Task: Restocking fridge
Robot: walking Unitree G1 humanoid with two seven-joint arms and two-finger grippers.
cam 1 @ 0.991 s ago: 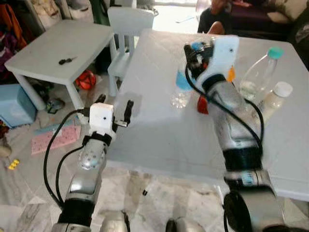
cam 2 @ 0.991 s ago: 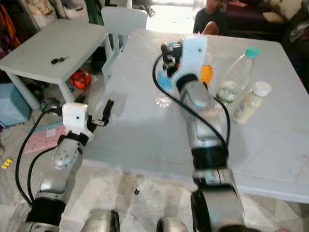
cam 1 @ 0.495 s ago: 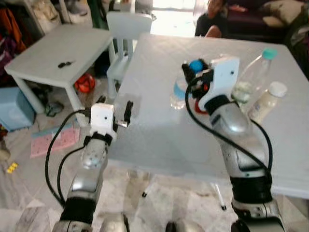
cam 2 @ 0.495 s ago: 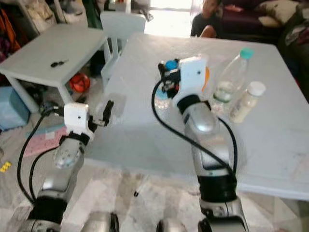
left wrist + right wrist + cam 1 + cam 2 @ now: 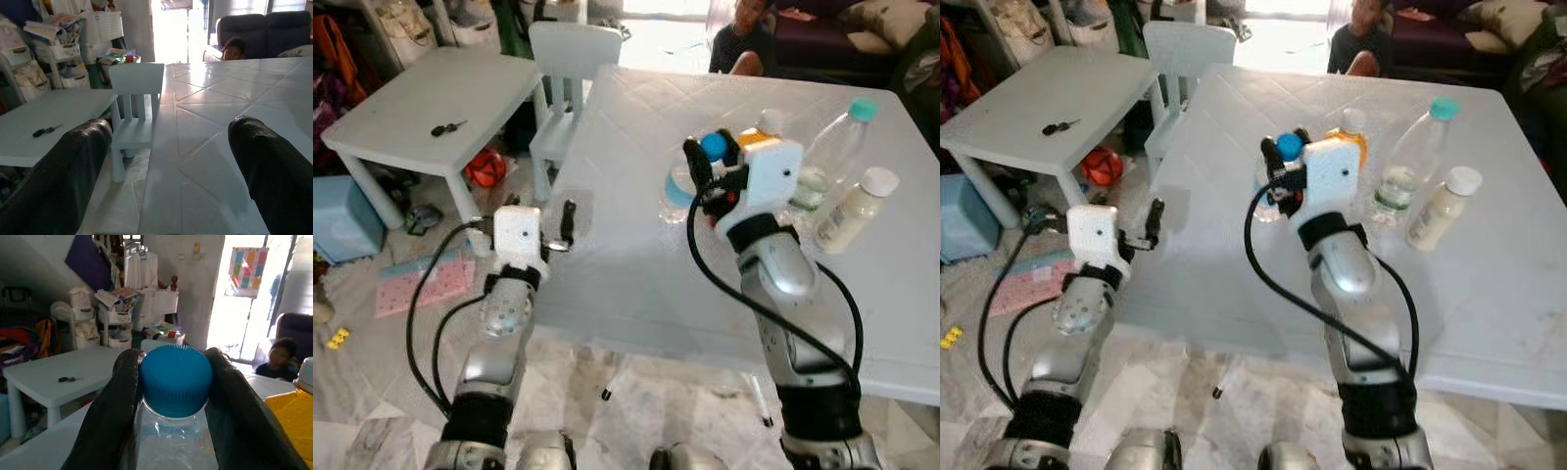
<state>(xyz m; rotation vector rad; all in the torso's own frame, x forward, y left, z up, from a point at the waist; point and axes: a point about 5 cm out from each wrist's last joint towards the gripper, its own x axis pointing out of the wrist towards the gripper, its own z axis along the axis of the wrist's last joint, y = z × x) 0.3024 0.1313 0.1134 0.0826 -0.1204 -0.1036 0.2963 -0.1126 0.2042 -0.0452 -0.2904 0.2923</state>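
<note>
A clear water bottle (image 5: 677, 191) with a blue cap (image 5: 176, 379) stands near the middle of the white table (image 5: 636, 274). My right gripper (image 5: 713, 155) is shut on its neck, and in the right wrist view both black fingers (image 5: 115, 411) press just under the cap. Whether the bottle's base touches the table I cannot tell. My left gripper (image 5: 543, 213) hovers at the table's left edge. It is open with nothing in it, its fingers (image 5: 63, 176) set wide apart.
To the right of my right gripper stand an orange juice bottle (image 5: 762, 137), a tall clear bottle with a teal cap (image 5: 837, 147) and a small milky bottle (image 5: 857, 211). To the left are a low white table (image 5: 421, 93) with keys (image 5: 447, 126) and a white chair (image 5: 570, 59). A person (image 5: 754, 29) sits beyond the table.
My right arm has drawn back toward me, and the blue cap now sits between its fingers. The left arm has barely moved. The camera has shifted slightly.
</note>
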